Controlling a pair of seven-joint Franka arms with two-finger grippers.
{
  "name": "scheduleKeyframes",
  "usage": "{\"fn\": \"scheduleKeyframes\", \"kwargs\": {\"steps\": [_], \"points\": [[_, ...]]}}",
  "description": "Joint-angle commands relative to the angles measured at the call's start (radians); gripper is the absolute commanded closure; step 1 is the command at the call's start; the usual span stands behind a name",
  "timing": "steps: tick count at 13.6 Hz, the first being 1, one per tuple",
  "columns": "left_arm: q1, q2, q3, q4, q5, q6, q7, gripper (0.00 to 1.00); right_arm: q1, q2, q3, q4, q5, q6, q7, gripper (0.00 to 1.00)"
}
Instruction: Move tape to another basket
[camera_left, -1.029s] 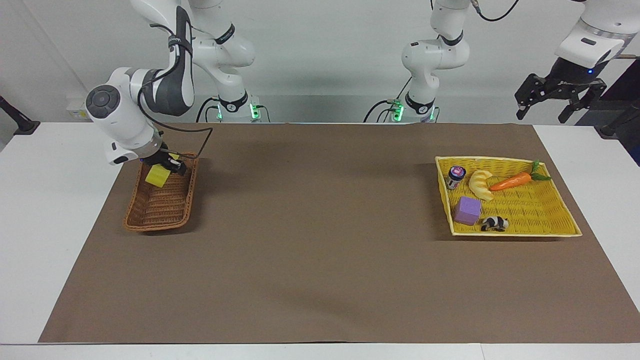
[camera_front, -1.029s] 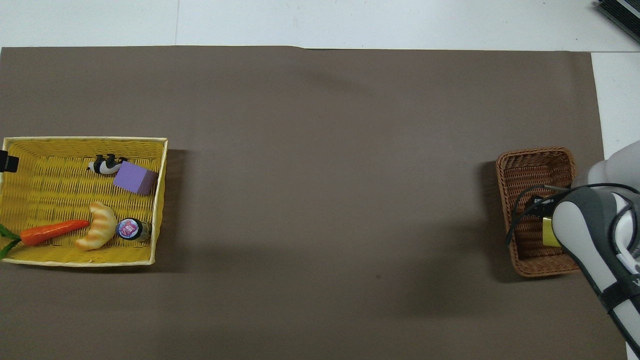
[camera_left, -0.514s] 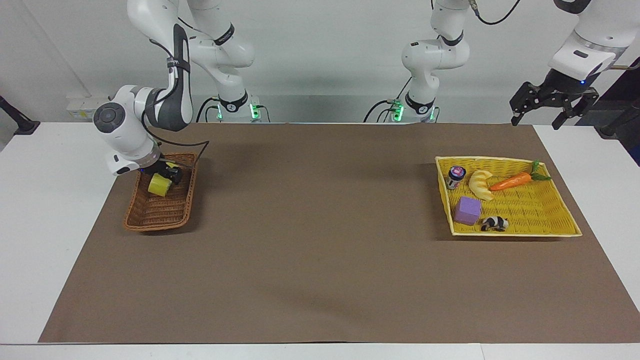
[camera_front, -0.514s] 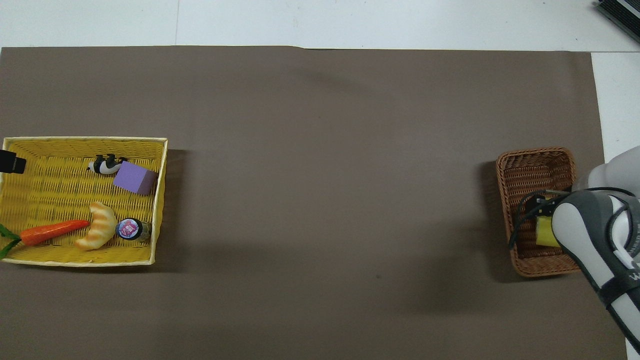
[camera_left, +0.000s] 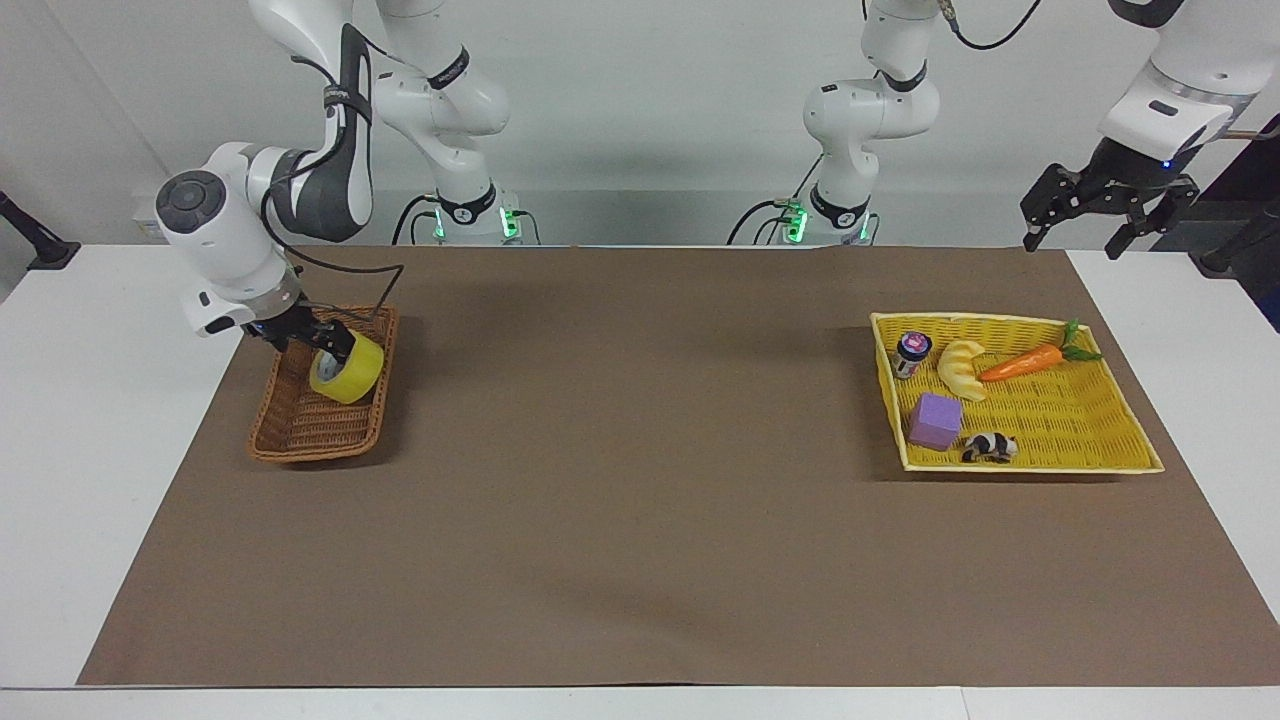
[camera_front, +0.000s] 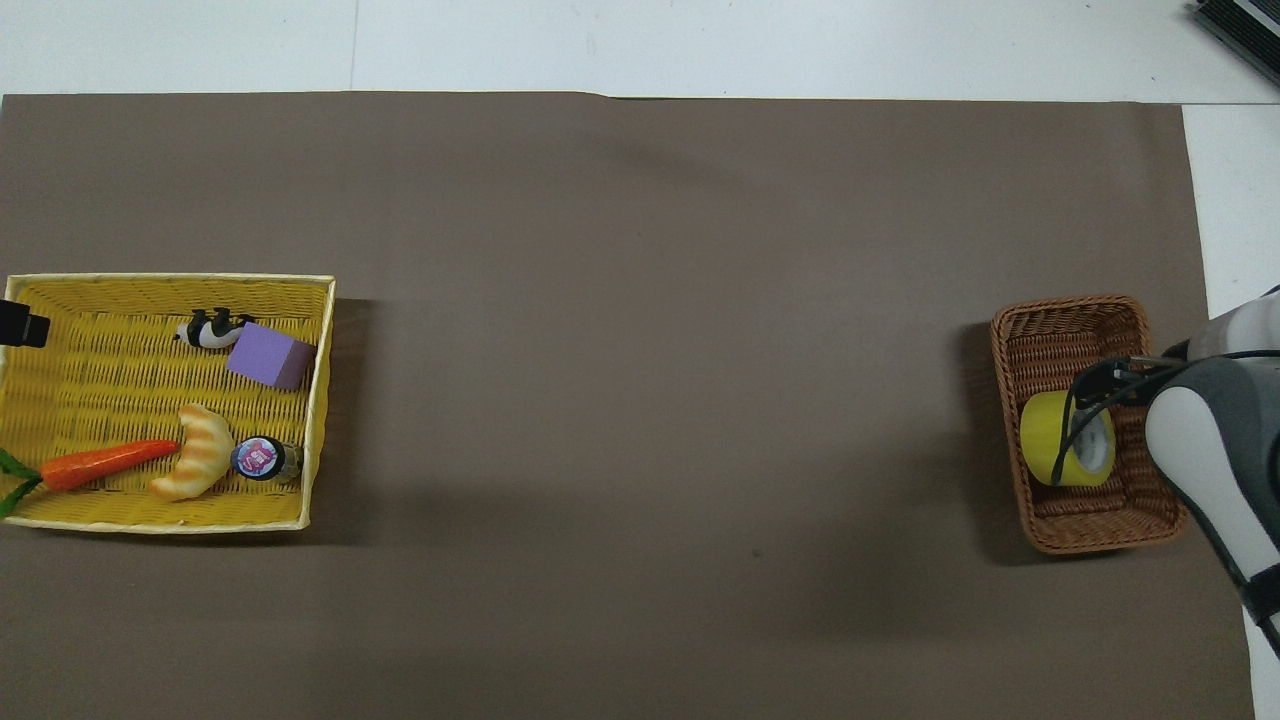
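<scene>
The yellow tape (camera_left: 347, 368) lies tilted in the brown wicker basket (camera_left: 300, 430), leaning on the basket's long side toward the table's middle, with its grey-white core showing. In the overhead view the tape (camera_front: 1066, 452) sits in the half of the basket (camera_front: 1070, 330) nearer to the robots. My right gripper (camera_left: 318, 340) is open just above the basket, right beside the tape and touching its upper edge. My left gripper (camera_left: 1105, 215) is open and empty, held high over the table's corner at the left arm's end.
A wide yellow woven tray (camera_left: 1120, 440) at the left arm's end holds a croissant (camera_left: 961, 368), a carrot (camera_left: 1025, 362), a purple block (camera_left: 935, 421), a small jar (camera_left: 911, 353) and a black-and-white toy (camera_left: 988, 447). A brown mat (camera_left: 640, 500) covers the table.
The right gripper lowered the tape into the brown basket and let it go. The tape tipped against the basket's side. The gripper rose slightly and shifted toward the table's end.
</scene>
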Motion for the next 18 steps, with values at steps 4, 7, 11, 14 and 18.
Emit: {"fn": "scheduleKeyframes", "kwargs": {"steps": [4,7,11,14,18], "points": [[0.003,-0.019,0.0,-0.025,0.003,0.015,-0.004,0.0,-0.004,-0.002,0.049,0.148,-0.001,-0.023,-0.048,0.0],[0.003,-0.019,0.0,-0.025,0.003,0.013,-0.004,0.0,-0.004,0.001,0.077,0.251,0.074,-0.049,-0.068,0.0],[0.003,-0.019,0.0,-0.025,0.003,0.015,-0.004,0.0,-0.002,-0.013,0.126,0.394,0.087,-0.235,-0.054,0.0],[0.003,-0.019,0.0,-0.025,0.003,0.013,-0.004,0.0,-0.002,-0.013,0.149,0.497,0.079,-0.406,-0.056,0.0],[0.003,-0.019,0.0,-0.025,0.003,0.013,-0.004,0.0,-0.005,-0.011,0.158,0.557,0.085,-0.5,-0.057,0.0]]}}
